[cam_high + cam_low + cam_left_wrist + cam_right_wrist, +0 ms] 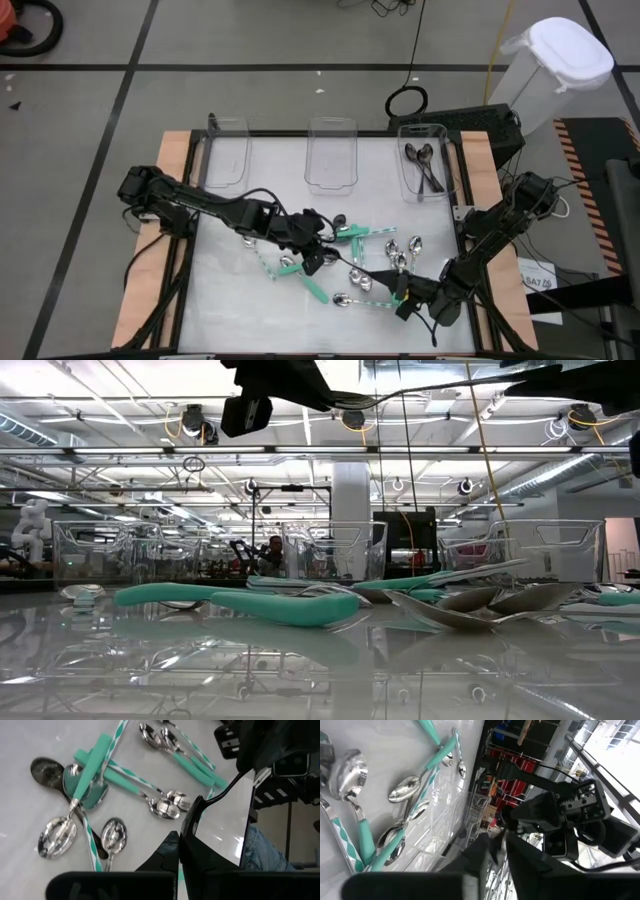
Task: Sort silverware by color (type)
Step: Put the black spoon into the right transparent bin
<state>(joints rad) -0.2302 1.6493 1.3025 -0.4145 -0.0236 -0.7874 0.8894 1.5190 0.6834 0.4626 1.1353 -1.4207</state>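
Three clear plastic bins, rect. w/ rounded corners, sit along the table's far edge: left bin [228, 150] and middle bin [331, 153] hold no spoons that I can see, right bin [425, 160] holds dark blackish spoons [422, 160] lying lengthwise. Table [230, 300] surface is white, glossy, reflective.

Remaining silverware is a loose pile [365, 262] near the table's middle front: shiny silver bowls, mirror finish, many on flat matte teal-green handles, some handles teal-and-white striped; several overlap or cross. One teal-handled spoon [310, 285] lies apart toward the front.

My left gripper [318, 250] is high over the pile's left side, fingers together, nothing visibly between them. My right gripper [405, 298] is high above the pile's front right; fingers a little apart, can't tell whether they clamp anything.
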